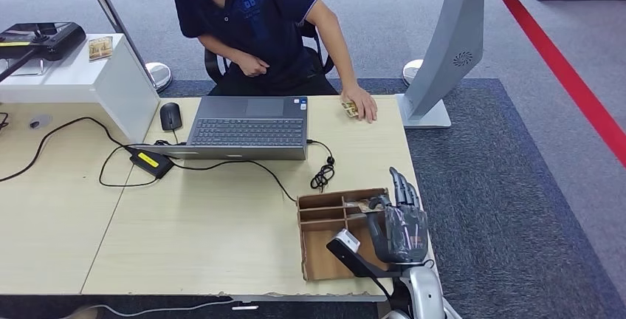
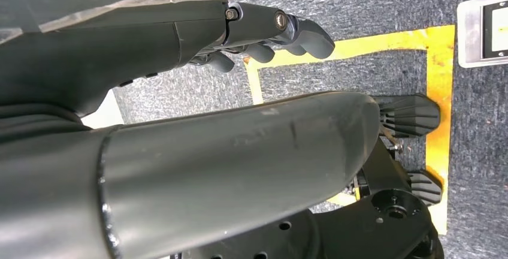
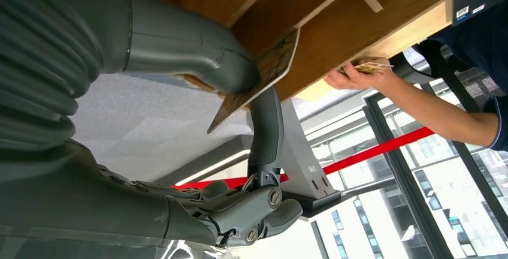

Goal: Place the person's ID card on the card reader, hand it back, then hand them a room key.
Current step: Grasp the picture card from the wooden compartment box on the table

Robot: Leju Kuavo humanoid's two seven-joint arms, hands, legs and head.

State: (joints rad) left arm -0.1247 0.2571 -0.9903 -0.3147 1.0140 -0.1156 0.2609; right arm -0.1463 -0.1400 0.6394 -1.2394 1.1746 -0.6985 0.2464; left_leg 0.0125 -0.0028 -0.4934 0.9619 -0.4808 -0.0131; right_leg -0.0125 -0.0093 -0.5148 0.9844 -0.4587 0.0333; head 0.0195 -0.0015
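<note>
One laptop, one black mouse and one black power brick lie on the wooden table, all well off to the left of the right hand. One person sits behind the table, with one hand resting on a small card well beyond the robot's right hand, straight ahead of it. One wooden divided tray sits at the table's near edge, and the right hand is over its right side, fingers pointing forward. From the head view it cannot be told what that hand holds; the right wrist view shows the thumb and a finger pinching one patterned key card against the tray's wood, other fingers curled. That view also shows the person's hand with the small card. The left wrist view shows the left hand hanging above grey carpet, fingers open, holding nothing.
</note>
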